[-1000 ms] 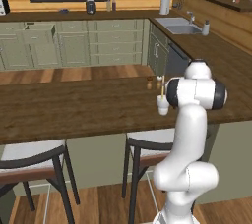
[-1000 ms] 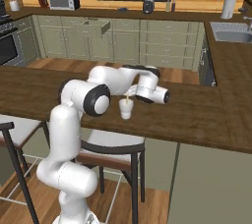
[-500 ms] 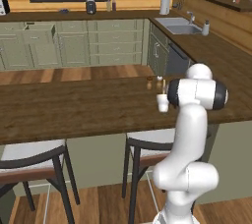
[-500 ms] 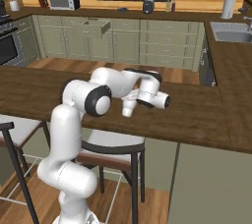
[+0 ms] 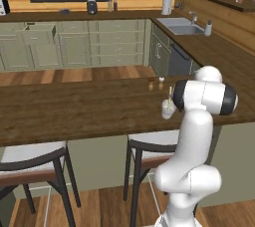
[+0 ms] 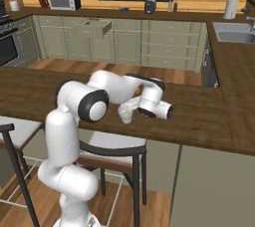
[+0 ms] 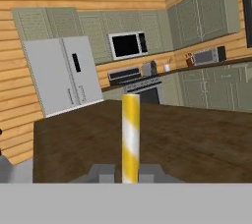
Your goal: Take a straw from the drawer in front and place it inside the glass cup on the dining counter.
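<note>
On the dining counter (image 5: 74, 111), near its front edge and just in front of two small brown shakers (image 5: 155, 83), stands the glass cup (image 5: 167, 109). The straw (image 7: 130, 137) is pinched between the pressed-together fingers of the gripper (image 7: 127, 173); in the hand view it rises straight up from between the fingertips, striped yellow and pale. In the left base view a thin pale stick (image 5: 170, 97) shows at the cup's mouth, and in the right base view the hand lies level over the counter with its front end right at the cup (image 6: 126, 113). Whether the lower end of the straw is already inside the rim or only beside it is hard to tell at this size.

The step in hand looks like the insertion itself. To do it well, the lower tip should be brought over the centre of the mouth, not the rim, since a light tumbler pushed from the side would probably slide or tip. The straw should go in close to upright, or leaning only a little, and be lowered until its end is well down inside before the fingers let go; released high, a stick this long would likely topple out. After release the hand should back away along the straw's line, so as not to knock it or the cup.

The drawer (image 6: 96, 28) stands open at the far cabinets.
</note>
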